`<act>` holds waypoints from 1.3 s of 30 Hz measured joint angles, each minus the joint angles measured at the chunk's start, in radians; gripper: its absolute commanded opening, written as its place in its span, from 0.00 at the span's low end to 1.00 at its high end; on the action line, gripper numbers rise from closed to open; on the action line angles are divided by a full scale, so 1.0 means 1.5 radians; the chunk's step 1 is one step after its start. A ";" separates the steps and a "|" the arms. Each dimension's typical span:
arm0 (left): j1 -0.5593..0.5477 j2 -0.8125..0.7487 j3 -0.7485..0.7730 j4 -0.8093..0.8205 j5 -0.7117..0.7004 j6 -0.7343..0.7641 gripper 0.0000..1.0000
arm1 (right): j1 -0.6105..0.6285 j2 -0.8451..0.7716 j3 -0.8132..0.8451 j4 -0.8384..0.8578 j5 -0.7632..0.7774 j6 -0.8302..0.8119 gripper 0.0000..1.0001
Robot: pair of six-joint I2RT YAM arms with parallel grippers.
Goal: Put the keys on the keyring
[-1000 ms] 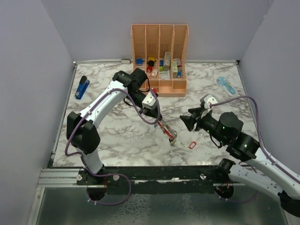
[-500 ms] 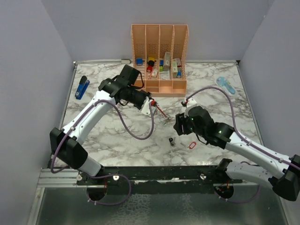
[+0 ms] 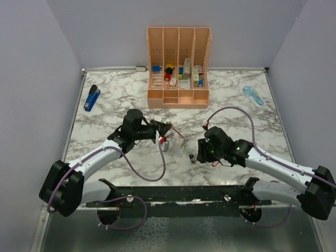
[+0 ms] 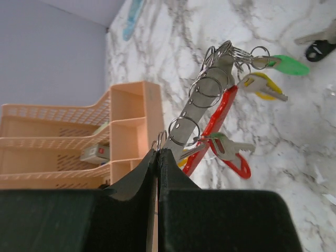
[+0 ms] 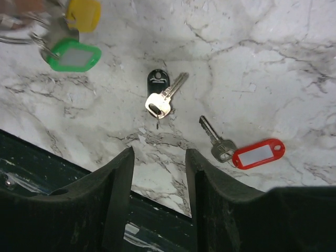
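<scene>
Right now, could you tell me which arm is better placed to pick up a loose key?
Right. The right gripper is open over the black-tagged key on the table, the red-tagged key beside it, while the left gripper is shut on the keyring.

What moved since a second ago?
The left fingers, still shut on the keyring, carried it leftward. The right fingers, open, came down over the black-tagged key and the red-tagged key. Both keys, the organizer and the stapler stayed put.
</scene>
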 measured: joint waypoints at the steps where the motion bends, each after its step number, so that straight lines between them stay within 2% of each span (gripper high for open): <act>1: 0.000 -0.008 -0.022 0.061 -0.007 -0.024 0.00 | 0.000 0.012 -0.005 0.006 -0.009 0.004 0.42; 6: 0.000 -0.027 -0.109 0.268 -0.041 -0.111 0.00 | 0.000 0.074 -0.027 0.041 -0.051 0.010 0.38; 15: 0.000 -0.047 -0.185 0.450 -0.082 -0.196 0.00 | 0.000 0.124 -0.037 0.104 -0.082 0.010 0.32; 20: 0.000 -0.065 -0.209 0.495 -0.090 -0.218 0.00 | 0.000 0.142 -0.051 0.134 -0.091 0.013 0.31; 22: 0.000 -0.070 -0.215 0.506 -0.093 -0.225 0.00 | 0.000 0.144 -0.058 0.137 -0.091 0.015 0.27; 24: 0.000 -0.075 -0.221 0.515 -0.097 -0.230 0.00 | 0.000 0.145 -0.062 0.142 -0.091 0.017 0.19; 30: 0.000 -0.087 -0.238 0.533 -0.102 -0.243 0.00 | 0.000 0.161 -0.063 0.159 -0.092 0.017 0.16; 36: 0.000 -0.090 -0.245 0.546 -0.107 -0.255 0.00 | 0.000 0.178 -0.063 0.173 -0.098 0.016 0.03; 39: 0.000 -0.090 -0.246 0.548 -0.108 -0.258 0.00 | 0.000 0.176 -0.063 0.173 -0.098 0.014 0.01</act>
